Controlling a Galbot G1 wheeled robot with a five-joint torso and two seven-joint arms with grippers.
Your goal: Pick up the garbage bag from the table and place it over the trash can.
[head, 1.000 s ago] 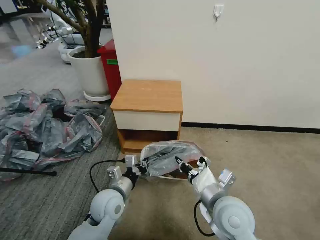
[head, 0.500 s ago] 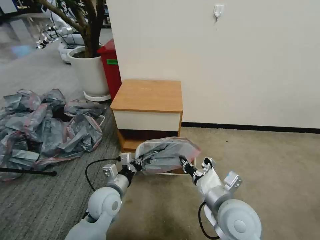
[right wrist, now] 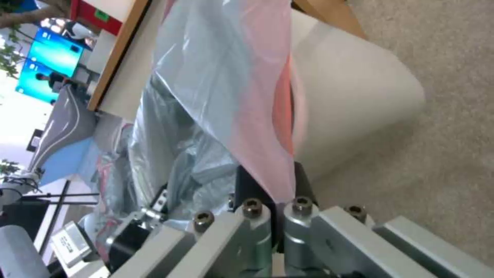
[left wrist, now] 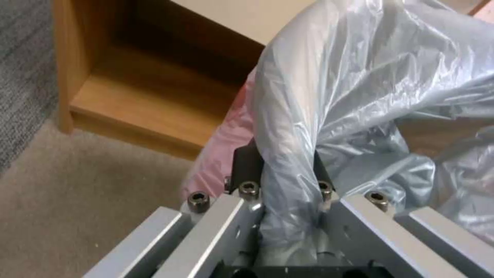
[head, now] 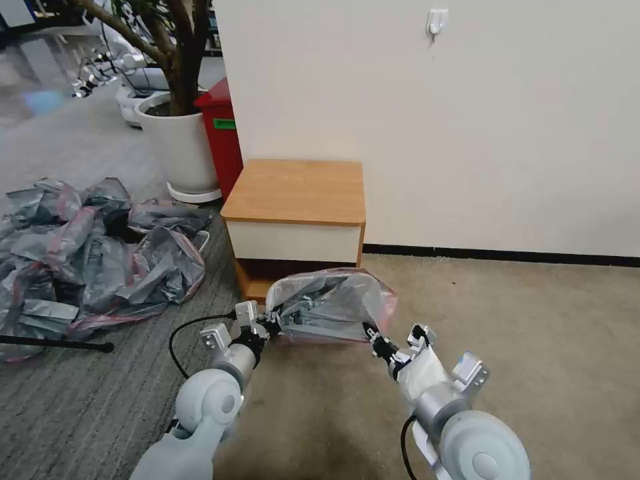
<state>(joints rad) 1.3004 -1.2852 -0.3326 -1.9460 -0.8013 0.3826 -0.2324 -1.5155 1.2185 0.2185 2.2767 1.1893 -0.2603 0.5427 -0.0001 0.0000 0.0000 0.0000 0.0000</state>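
Garbage bag [head: 331, 305] hangs spread between the 2 grippers, low in front of the table [head: 297, 193], at the level of the table's open shelf. Its grey translucent film is crinkled and puffed up, with the pink-red band showing along the lower edge and at the right end.

Left gripper [head: 272, 325] sits at the bag's left end, in front of the table's left lower corner. In the left wrist view the left gripper [left wrist: 282, 181] is clenched on a bunched fold of the bag [left wrist: 355, 88], the film running down between its dark fingers [left wrist: 246, 164].

Right gripper [head: 371, 335] sits at the bag's right end, in front of the table and slightly to the right of its front edge. In the right wrist view the right gripper [right wrist: 273, 193] is clamped on the pink band of the bag [right wrist: 226, 77].

Trash can [right wrist: 350, 96] stands on the carpet just in front of the table, its cream-white wall directly under the bag's pink edge in the right wrist view. From the head camera the bag covers it. Whether the bag's mouth sits around the rim or merely hangs above it cannot be told.

Heap of similar grey-pink bags [head: 87, 247] lies on the floor well to the left of the table. White planter [head: 177, 150] and red bin [head: 223, 133] stand behind the table's left rear corner.
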